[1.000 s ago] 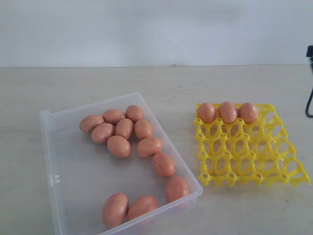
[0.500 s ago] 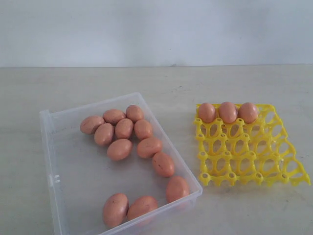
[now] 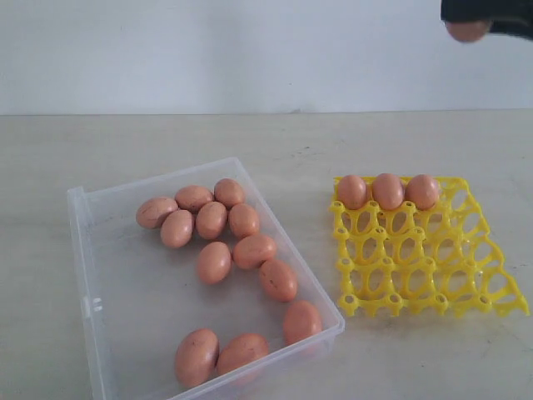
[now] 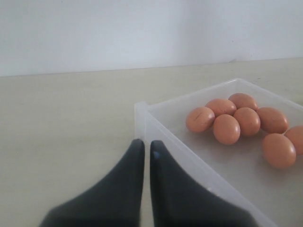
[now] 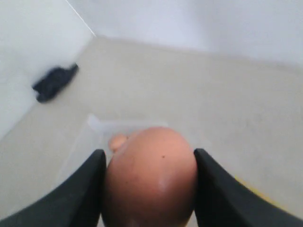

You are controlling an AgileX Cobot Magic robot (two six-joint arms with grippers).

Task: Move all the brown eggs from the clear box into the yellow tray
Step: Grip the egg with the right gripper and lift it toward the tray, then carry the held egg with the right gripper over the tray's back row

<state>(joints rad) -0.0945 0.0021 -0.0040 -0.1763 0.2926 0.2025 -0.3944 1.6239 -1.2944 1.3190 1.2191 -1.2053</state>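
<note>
Carrying one egg (image 3: pixel 467 32) high at far right, the R gripper (image 5: pixel 149 165) pinches it between both fingers, well above and beyond the tray (image 3: pixel 388 265). Risks, in my judgement: the shell is smooth and round, so a slack grip or jerky descent could drop it on the table (image 3: pixel 400 142); too hard a squeeze could crack it; an off-centre release could roll it or knock the 3 eggs (image 3: pixel 388 191) in the far row. Twelve more eggs (image 3: pixel 211 220) lie in the box (image 3: pixel 133 300), left of the tray. L gripper (image 4: pixel 146 144), fingers pressed together, is held up above the table, off the path. Nothing stands btwn egg and tray. A dark thing (image 5: pixel 54 82) shows past the box; can't tell what.
</note>
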